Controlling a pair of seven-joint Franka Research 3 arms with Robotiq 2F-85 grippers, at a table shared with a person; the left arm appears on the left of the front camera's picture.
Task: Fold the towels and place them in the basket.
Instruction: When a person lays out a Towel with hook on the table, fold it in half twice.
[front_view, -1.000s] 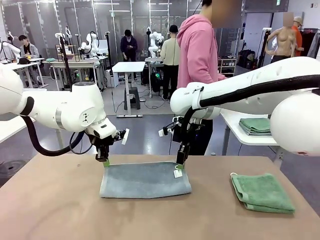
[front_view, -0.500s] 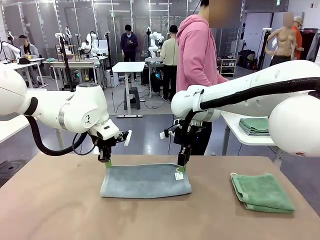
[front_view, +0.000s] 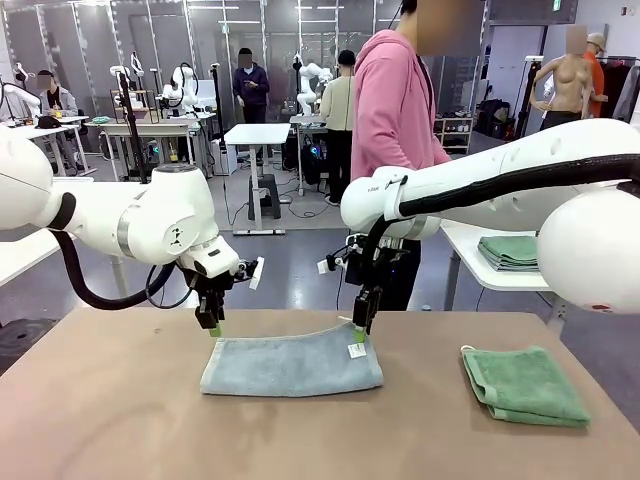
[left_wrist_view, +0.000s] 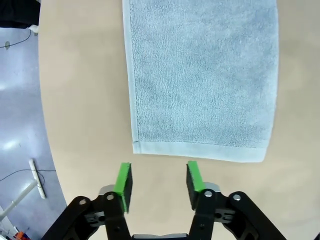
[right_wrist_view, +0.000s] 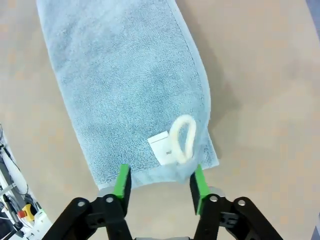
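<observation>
Left gripper (left_wrist_view: 158, 175) lifted, towel (left_wrist_view: 200, 75) just below

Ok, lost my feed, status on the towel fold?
Left gripper open, off the grey-blue towel. Right gripper open at its tag corner. Towel folded on table. Nothing blocking.

We see the left gripper (left_wrist_view: 156, 180) with its green pads (left_wrist_view: 123, 180) standing apart over bare tan table (left_wrist_view: 80, 100); just beyond them the pale grey-blue towel (left_wrist_view: 200, 75) lies flat, its hemmed edge nearest the fingertips but not touching them. Grey floor (left_wrist_view: 17, 100) shows past the table's edge.
</observation>
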